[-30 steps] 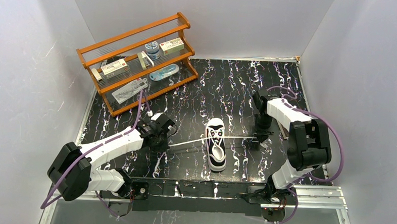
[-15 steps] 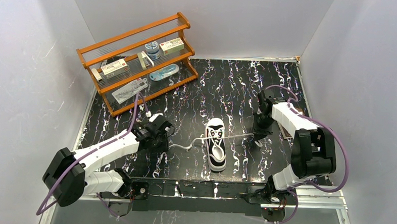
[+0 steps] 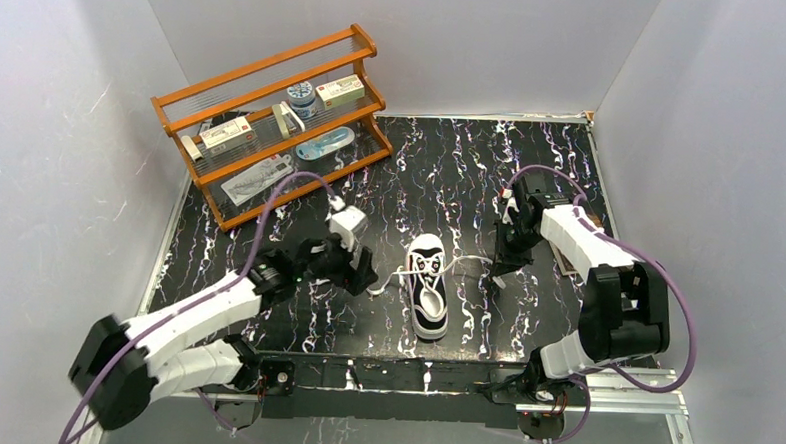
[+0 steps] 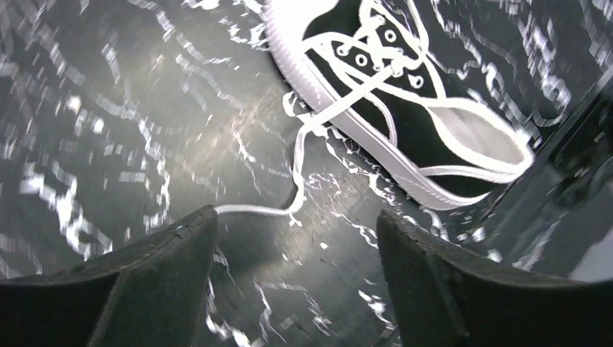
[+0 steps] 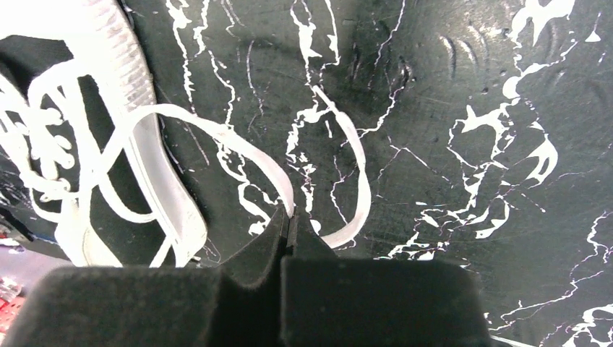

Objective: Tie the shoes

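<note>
The sneaker (image 3: 428, 289) lies near the centre of the table (image 3: 451, 175), heel near, toe far. To its left, the left gripper (image 4: 296, 217) hovers with jaws apart. The left lace (image 4: 298, 155) lies loose on the table between them, unheld. To its right, the right gripper (image 5: 289, 223) is clamped on the right lace (image 5: 246, 155). No bow shows, so tying looks early. Next, the left gripper should pinch its lace low and cross it over.
</note>
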You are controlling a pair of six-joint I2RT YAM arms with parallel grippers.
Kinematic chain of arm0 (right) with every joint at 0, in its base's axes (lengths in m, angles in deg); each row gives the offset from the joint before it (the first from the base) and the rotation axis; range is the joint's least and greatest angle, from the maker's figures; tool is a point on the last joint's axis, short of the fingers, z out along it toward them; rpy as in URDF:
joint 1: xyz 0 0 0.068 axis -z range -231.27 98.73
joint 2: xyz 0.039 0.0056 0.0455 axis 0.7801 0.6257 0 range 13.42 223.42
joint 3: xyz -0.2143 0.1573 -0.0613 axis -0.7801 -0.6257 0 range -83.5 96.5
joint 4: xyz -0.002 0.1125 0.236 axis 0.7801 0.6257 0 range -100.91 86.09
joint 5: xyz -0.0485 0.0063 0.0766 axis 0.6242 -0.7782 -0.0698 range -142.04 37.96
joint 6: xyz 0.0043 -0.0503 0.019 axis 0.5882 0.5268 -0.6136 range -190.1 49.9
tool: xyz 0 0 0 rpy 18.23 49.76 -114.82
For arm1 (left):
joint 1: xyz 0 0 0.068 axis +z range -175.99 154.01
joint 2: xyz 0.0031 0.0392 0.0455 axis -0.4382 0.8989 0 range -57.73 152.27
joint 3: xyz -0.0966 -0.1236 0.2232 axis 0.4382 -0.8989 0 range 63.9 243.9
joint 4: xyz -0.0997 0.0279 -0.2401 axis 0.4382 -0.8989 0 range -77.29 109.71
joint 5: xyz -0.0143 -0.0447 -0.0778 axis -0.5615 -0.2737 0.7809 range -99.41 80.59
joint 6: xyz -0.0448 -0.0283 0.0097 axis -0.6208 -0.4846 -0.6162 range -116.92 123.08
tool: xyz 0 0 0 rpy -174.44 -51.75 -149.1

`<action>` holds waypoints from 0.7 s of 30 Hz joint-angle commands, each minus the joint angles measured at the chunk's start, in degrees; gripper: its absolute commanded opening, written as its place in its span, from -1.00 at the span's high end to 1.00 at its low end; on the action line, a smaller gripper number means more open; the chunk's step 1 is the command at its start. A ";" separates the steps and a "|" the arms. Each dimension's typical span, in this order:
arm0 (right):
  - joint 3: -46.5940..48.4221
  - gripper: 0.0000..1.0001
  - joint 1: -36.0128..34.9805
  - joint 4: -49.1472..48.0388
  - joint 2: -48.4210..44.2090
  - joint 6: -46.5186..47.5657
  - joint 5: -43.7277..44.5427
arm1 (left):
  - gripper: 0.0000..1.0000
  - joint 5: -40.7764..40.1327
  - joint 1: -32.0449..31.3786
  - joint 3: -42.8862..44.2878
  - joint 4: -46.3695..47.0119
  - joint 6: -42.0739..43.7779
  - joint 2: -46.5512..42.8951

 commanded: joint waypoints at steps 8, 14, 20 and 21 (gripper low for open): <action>1.15 1.00 0.24 2.09 -3.83 0.13 -4.28 | -0.25 15.71 0.02 -1.70 37.89 18.71 30.37; 0.87 1.00 0.24 2.52 -5.00 -0.25 -5.13 | -0.21 15.85 0.12 -1.72 41.92 17.73 35.03; 0.72 1.00 0.24 2.85 -5.10 -0.41 -6.17 | 0.18 17.25 0.05 -1.10 44.43 16.01 37.63; 0.87 1.00 0.24 3.00 -5.18 -0.62 -6.45 | 0.29 16.93 0.05 -0.76 44.55 15.97 37.47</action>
